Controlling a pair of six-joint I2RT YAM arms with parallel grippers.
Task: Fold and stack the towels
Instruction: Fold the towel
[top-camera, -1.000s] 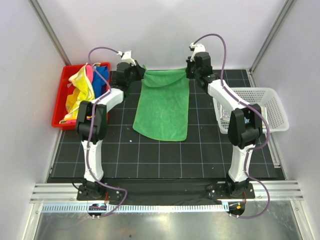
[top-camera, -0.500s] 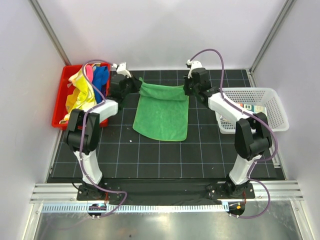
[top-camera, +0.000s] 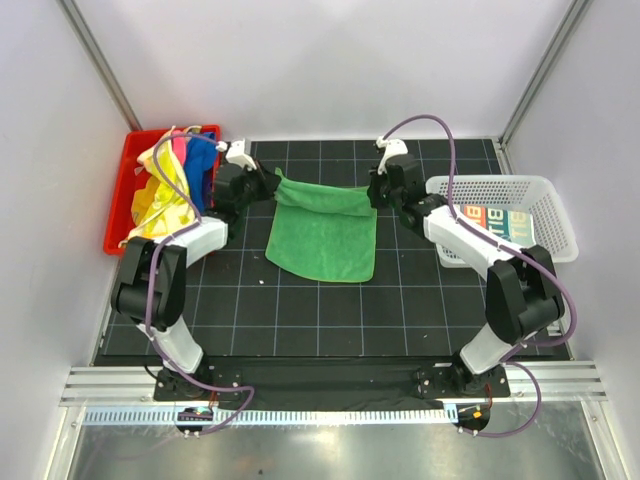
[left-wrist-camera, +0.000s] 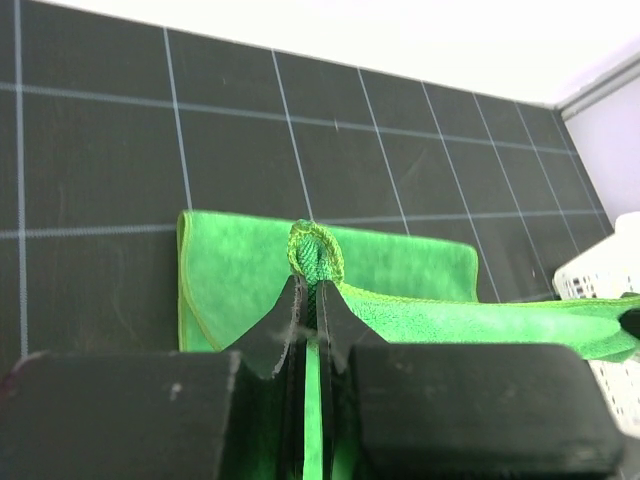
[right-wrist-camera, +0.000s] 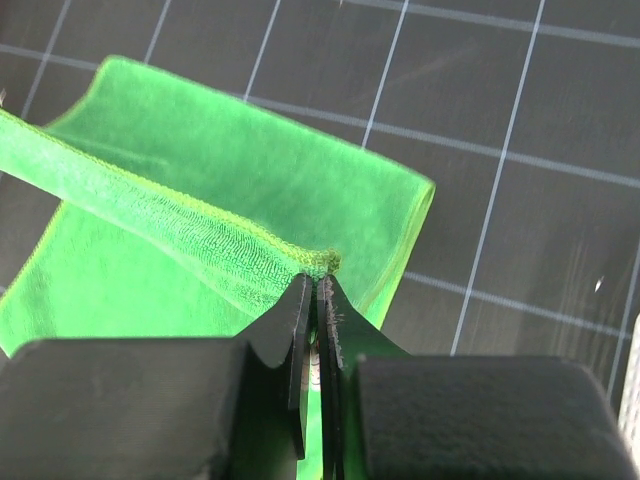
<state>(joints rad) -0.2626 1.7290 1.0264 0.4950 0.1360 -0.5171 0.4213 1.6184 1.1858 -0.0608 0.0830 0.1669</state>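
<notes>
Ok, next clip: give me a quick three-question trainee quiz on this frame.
1. True or false: the left fingers and the right fingers are each pinched shut on the far edge of the green towel.
2. Where do the other coloured towels lie? A) in the red bin B) spread on the mat C) under the green towel
3. Fill in: the white mesh basket stands on the robot's ___ side.
Key: 1 true; 2 A; 3 right.
</notes>
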